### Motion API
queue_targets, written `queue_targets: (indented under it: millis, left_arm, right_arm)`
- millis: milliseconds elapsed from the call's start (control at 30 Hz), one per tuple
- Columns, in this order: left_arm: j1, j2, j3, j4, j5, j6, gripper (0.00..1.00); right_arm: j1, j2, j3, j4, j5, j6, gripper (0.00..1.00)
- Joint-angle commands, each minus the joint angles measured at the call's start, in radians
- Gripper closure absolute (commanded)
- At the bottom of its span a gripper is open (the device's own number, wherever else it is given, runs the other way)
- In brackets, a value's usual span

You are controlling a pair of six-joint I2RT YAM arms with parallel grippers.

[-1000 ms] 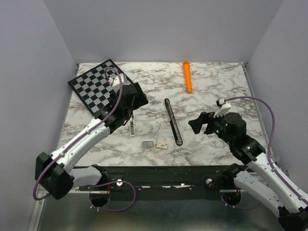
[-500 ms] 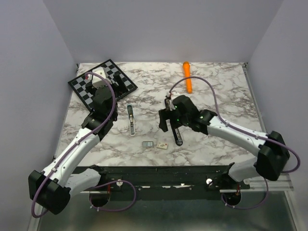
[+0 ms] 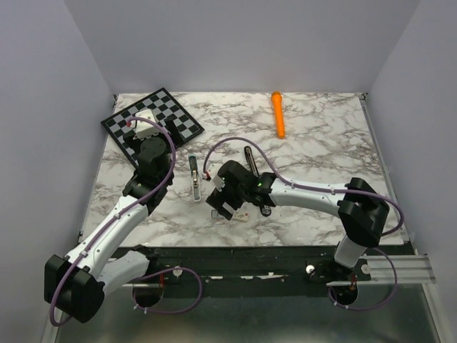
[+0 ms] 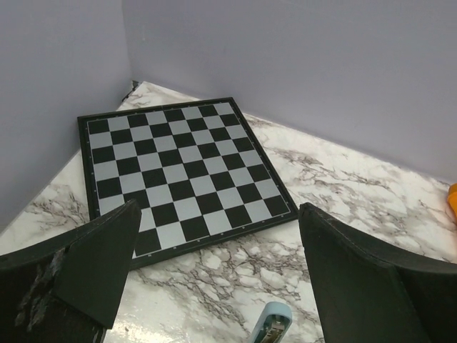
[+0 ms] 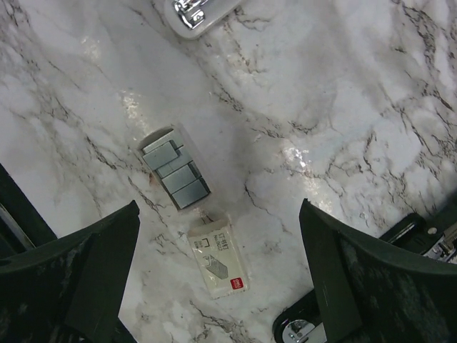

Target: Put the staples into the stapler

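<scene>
Staples (image 5: 175,175) lay as a short row of silvery-grey blocks on the marble table (image 5: 343,93), close to its near edge. They sat below the right gripper (image 5: 218,221), whose fingers stood spread wide to either side, pinching nothing. Just beside the staples was a small white card (image 5: 218,264) with a red corner.

The stapler (image 3: 255,175) — long, slim and black — lay flat just to the right of that gripper, running away from the near edge. A narrow metal piece with a pale blue tip (image 3: 195,179) lay on the gripper's other side, towards the left arm.

The left gripper (image 4: 218,214) hung over the table facing the chessboard (image 4: 178,171) in the far left corner, its fingers equally wide apart and holding nothing. An orange marker (image 3: 278,114) lay near the back wall, well apart from everything else.
</scene>
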Motion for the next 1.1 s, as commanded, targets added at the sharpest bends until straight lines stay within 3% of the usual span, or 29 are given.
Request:
queue_targets:
  millis: [0,300,1067]
  left_arm:
    - [0.004,-0.039,-0.028,0.108,-0.065,0.061,0.01]
    - [0.004,-0.023,-0.043,0.119,-0.069,0.057,0.01]
    - [0.002,-0.066,-0.042,0.107,-0.031,0.032,0.01]
  right_arm:
    - [0.027,0.06,-0.005,0.043,-0.048,-0.162,0.0]
    - [0.044,0.172,0.106,-0.012,-0.058,-0.182,0.0]
    - [0.041,0.252,0.13,-0.006,0.09,-0.29,0.0]
